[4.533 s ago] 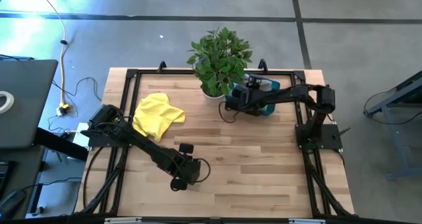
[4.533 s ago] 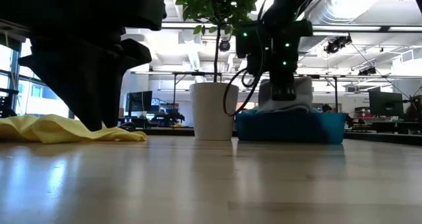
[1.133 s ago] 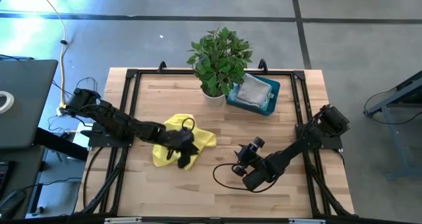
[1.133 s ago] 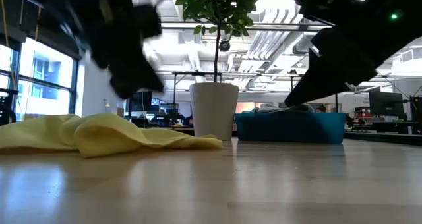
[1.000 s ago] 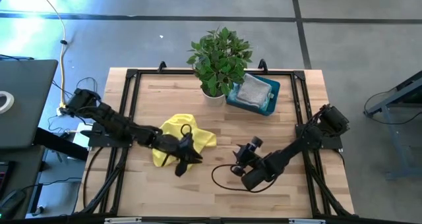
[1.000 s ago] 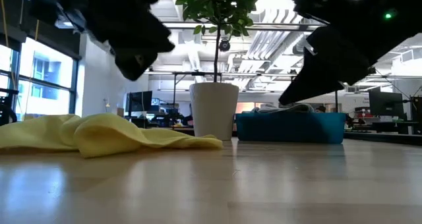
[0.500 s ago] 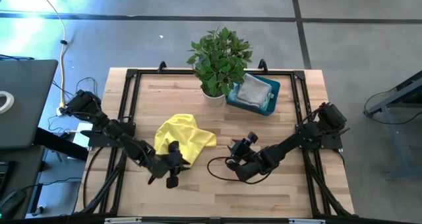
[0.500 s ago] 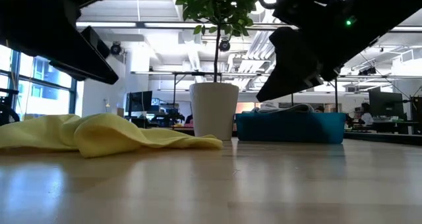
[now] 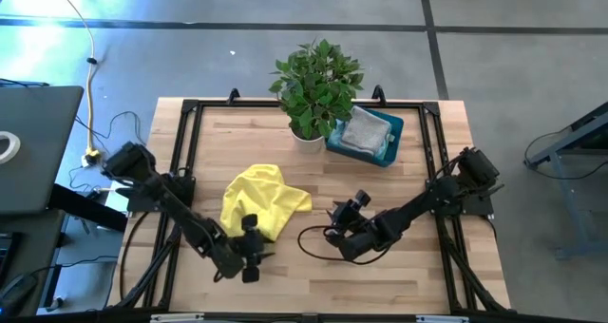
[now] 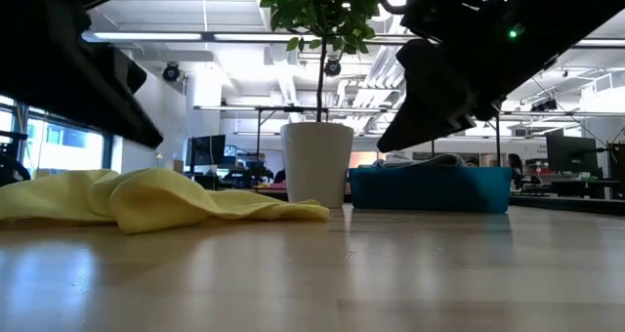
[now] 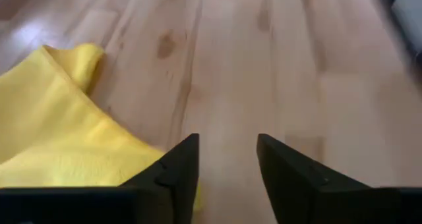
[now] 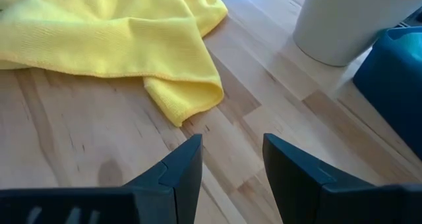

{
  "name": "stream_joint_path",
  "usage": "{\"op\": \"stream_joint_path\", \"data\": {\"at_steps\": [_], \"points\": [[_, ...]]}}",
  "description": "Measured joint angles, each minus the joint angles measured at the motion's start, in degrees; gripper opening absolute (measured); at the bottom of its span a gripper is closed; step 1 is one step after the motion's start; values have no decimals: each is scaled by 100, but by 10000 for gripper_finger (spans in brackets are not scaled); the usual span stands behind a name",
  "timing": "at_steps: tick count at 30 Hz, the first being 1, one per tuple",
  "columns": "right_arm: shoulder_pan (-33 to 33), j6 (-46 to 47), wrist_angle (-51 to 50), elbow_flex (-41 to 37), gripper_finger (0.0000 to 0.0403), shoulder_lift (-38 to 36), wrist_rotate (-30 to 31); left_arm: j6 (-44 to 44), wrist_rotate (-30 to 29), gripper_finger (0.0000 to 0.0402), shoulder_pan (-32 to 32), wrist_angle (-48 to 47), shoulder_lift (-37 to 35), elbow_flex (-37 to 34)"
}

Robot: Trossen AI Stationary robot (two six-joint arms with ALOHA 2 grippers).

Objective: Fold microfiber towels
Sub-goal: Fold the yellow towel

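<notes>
A yellow microfiber towel [image 9: 261, 204] lies crumpled on the wooden table, left of its middle, with one corner doubled over [image 12: 188, 95]. My left gripper [image 11: 227, 141] stands open just near of the towel's near edge [image 9: 252, 256], with only bare wood between its fingers. My right gripper [image 12: 232, 141] is open too, to the right of the towel [image 9: 334, 230], pointing at its doubled corner without touching it. A grey towel [image 9: 364, 130] lies in the teal bin [image 9: 391, 133].
A potted plant [image 9: 316, 81] in a white pot [image 10: 317, 166] stands at the far middle, with the teal bin [image 10: 430, 187] right beside it. Bare wood lies along the near edge and between the two grippers. A black frame [image 9: 180, 123] rims the table.
My left gripper has drawn back off the yellow towel toward the table's near edge. My right gripper has moved away from the bin, toward the near edge. The towel has shifted to the right and toward the near edge.
</notes>
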Motion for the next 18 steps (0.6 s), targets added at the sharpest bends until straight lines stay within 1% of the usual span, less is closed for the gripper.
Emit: {"op": "stream_joint_path", "data": {"at_steps": [4,6,10,14,17,18], "points": [[-58,0,7,0,153,0,-21,566,-250,170,-3,-799,538,438],[-75,0,-16,0,153,0,-33,771,-470,173,0,-1129,814,703],[-104,-24,-72,-2,153,0,-48,1056,-656,171,1,-1948,1270,1283],[-110,-137,-65,-4,153,2,-63,863,-777,166,-2,-2995,1543,1881],[-146,-151,-48,-4,153,2,-66,374,-790,163,-2,-3894,1570,2216],[-150,-151,-48,-4,153,2,-66,146,-795,162,1,-4047,1570,2293]]}}
